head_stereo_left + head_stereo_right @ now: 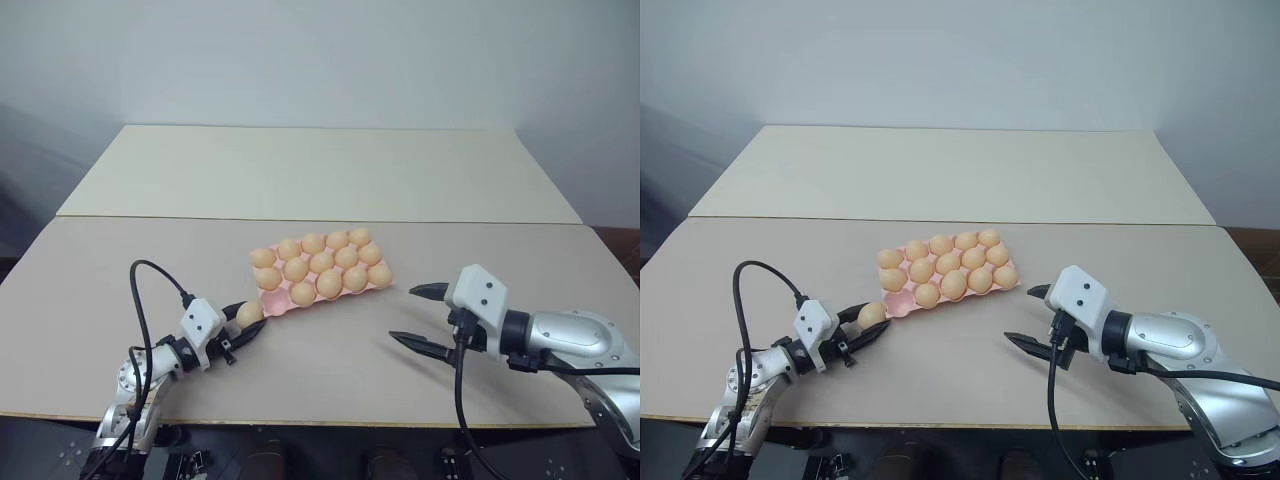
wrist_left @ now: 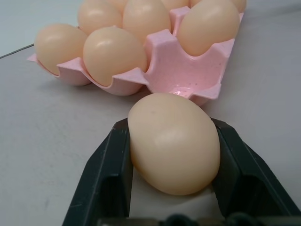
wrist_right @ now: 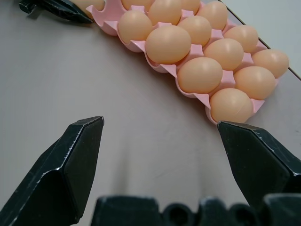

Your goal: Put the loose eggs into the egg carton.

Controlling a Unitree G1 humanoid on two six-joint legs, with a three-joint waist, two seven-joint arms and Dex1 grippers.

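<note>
Holding the last loose egg in our clamped left gripper, just beside the egg carton (one corner cup empty); next, lift and lower it in. Right gripper gapes empty.

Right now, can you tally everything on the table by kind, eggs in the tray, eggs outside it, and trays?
Pale orange-tan eggs seated in the pink carton: 14
Pale orange-tan egg clamped in the left gripper, beside the carton's one empty corner cup: 1
Light pink three-by-five egg cartons: 1
Total: 16 things, 15 of them eggs
</note>
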